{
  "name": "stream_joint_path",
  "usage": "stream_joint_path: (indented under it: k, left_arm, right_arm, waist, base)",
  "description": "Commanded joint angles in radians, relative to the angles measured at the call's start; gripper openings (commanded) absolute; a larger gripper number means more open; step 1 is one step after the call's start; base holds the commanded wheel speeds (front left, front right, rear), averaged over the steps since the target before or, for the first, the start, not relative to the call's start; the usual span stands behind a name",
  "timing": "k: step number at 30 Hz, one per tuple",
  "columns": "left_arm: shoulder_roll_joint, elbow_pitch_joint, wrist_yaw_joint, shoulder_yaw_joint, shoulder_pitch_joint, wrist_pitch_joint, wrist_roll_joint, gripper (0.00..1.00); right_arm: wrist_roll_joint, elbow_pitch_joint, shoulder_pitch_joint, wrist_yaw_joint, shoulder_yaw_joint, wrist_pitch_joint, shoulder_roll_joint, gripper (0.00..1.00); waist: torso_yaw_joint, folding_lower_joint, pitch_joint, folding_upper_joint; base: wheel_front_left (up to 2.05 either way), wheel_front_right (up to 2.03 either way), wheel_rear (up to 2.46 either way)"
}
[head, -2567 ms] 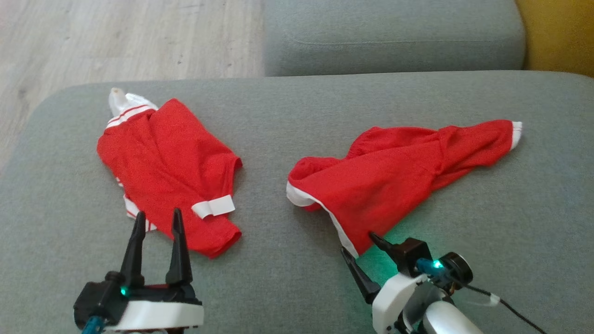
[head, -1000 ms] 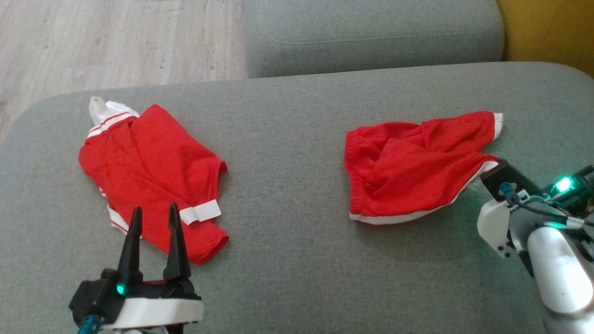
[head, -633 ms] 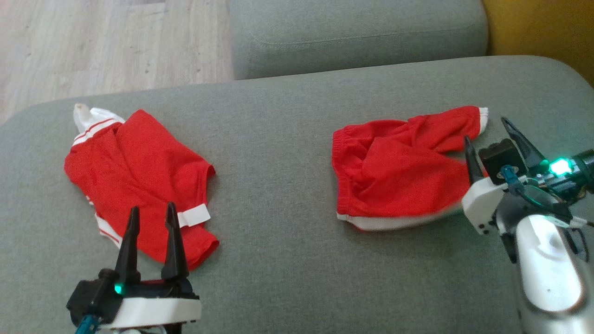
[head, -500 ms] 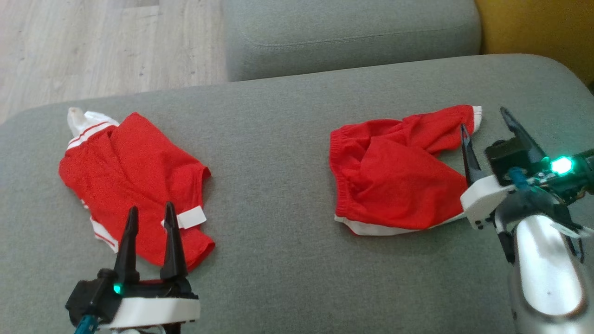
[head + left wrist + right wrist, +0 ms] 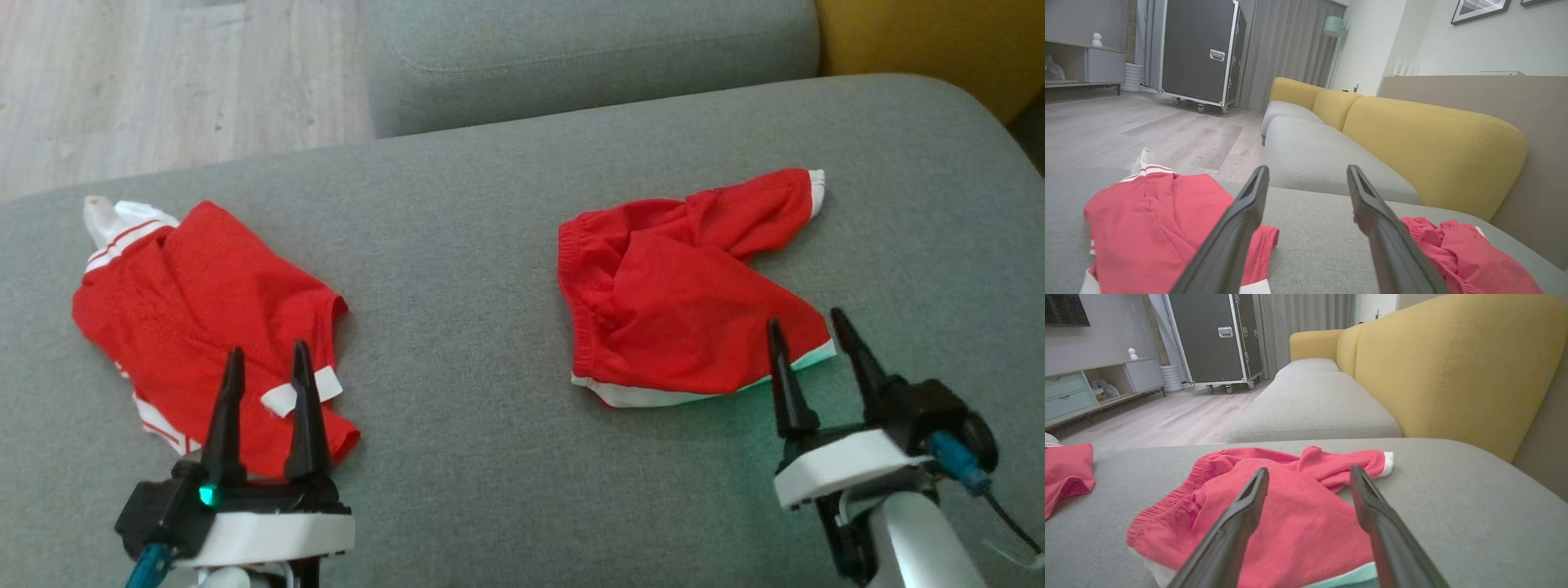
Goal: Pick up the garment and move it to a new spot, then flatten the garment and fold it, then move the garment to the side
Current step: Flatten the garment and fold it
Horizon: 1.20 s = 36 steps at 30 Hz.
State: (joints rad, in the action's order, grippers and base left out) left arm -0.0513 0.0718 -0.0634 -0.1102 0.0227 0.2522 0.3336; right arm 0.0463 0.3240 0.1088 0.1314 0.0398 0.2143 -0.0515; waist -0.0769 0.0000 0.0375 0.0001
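A grey sofa [image 5: 490, 245] seat spans the head view, with pale wood floor [image 5: 163, 82] at 11 o'clock and a yellow backrest [image 5: 922, 41] at 1 o'clock. A red top [image 5: 188, 310] with white striped trim lies rumpled on the seat at 9 o'clock. Red shorts [image 5: 678, 310] with a white hem lie crumpled at 3 o'clock, well apart from the top. The left gripper [image 5: 269, 349], at 7 o'clock, has its fingers spread and empty over the top's near edge. The right gripper [image 5: 803, 318], at 5 o'clock, has its fingers spread and empty at the shorts' near right corner.
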Motion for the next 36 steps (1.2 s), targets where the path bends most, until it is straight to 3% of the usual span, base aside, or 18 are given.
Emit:
stream_joint_path:
  k: [1, 10, 17, 26, 30, 36]
  left_arm:
    - [0.001, -0.034, -0.008, 0.024, -0.054, 0.010, -0.005, 1.00]
    - [0.001, -0.002, -0.043, -0.047, -0.117, 0.010, -0.051, 1.00]
    - [-0.039, 0.163, -0.066, -0.298, -0.258, -0.072, -0.063, 1.00]
    - [-0.148, 0.290, -0.067, -0.614, -0.443, -0.158, 0.062, 1.00]
    - [-0.183, 0.315, -0.067, -0.699, -0.495, -0.166, 0.114, 1.00]
    - [-0.201, 0.366, -0.067, -0.734, -0.561, -0.152, 0.139, 1.00]
  right_arm:
    - [0.032, -0.022, 0.045, -0.001, 0.037, 0.028, 0.001, 1.00]
    - [0.053, -0.024, 0.096, -0.001, 0.019, 0.046, 0.001, 1.00]
    - [0.047, -0.040, 0.107, -0.001, -0.012, 0.047, 0.001, 1.00]
    - [0.065, -0.060, 0.125, -0.001, -0.019, 0.047, 0.001, 1.00]
    - [0.072, -0.066, 0.132, -0.001, -0.021, 0.047, 0.001, 1.00]
    - [0.084, -0.074, 0.152, -0.001, -0.019, 0.047, 0.001, 1.00]
  waist:
    - [-0.010, 0.0000, 0.010, -0.0001]
    - [-0.034, 0.0000, 0.044, -0.0001]
    - [-0.055, 0.0000, 0.106, -0.0001]
    - [-0.107, 0.0000, 0.175, -0.0001]
    - [-0.128, 0.0000, 0.197, -0.0001]
    - [-0.161, 0.0000, 0.236, -0.0001]
  base:
    - [0.00, 0.00, 0.00]
    - [0.00, 0.00, 0.00]
    - [0.00, 0.00, 0.00]
    - [0.00, 0.00, 0.00]
    - [0.00, 0.00, 0.00]
    - [0.00, 0.00, 0.00]
